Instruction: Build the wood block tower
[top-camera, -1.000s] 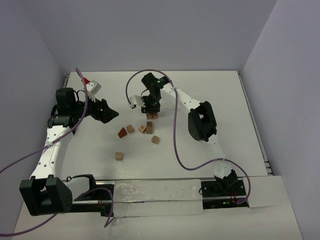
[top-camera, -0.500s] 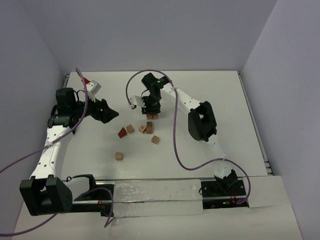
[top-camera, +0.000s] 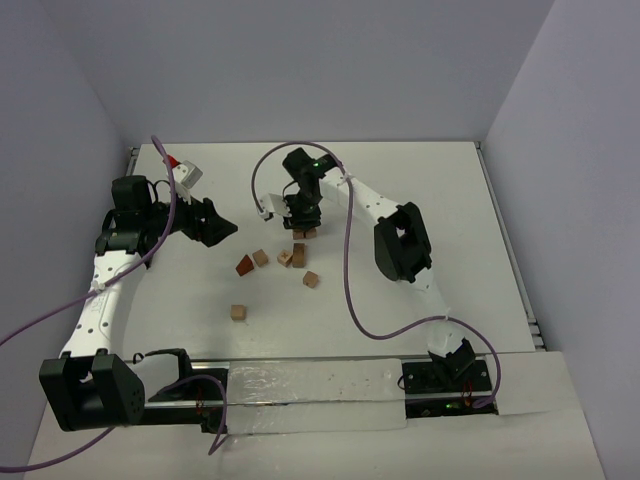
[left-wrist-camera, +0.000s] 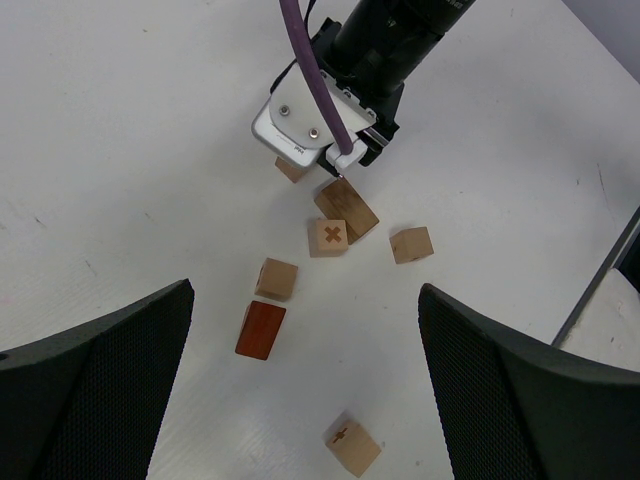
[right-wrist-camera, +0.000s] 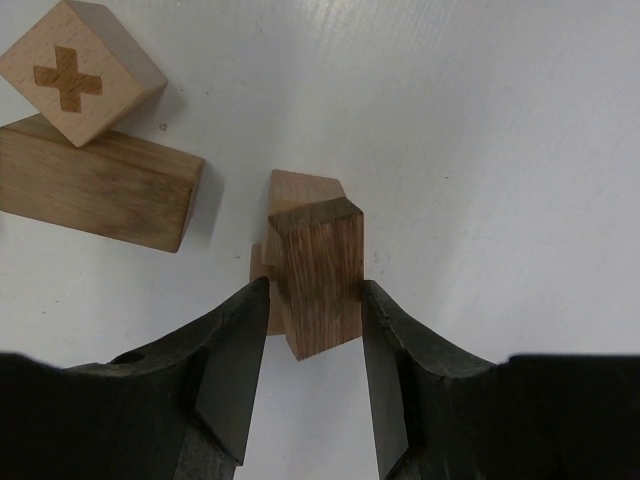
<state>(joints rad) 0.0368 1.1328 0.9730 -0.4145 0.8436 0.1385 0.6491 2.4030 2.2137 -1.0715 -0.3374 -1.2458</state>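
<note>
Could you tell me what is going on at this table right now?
The right tool is closed on a dark brown block, holding it level over two lighter blocks at the far middle of the table. The left tool hangs open off to the left, holding nothing. Several blocks lie loose nearby, among them a cube marked with a cross and a reddish-brown block. No tall tower stands yet.

White arms (top-camera: 95, 305), purple cables (top-camera: 349, 262)
</note>
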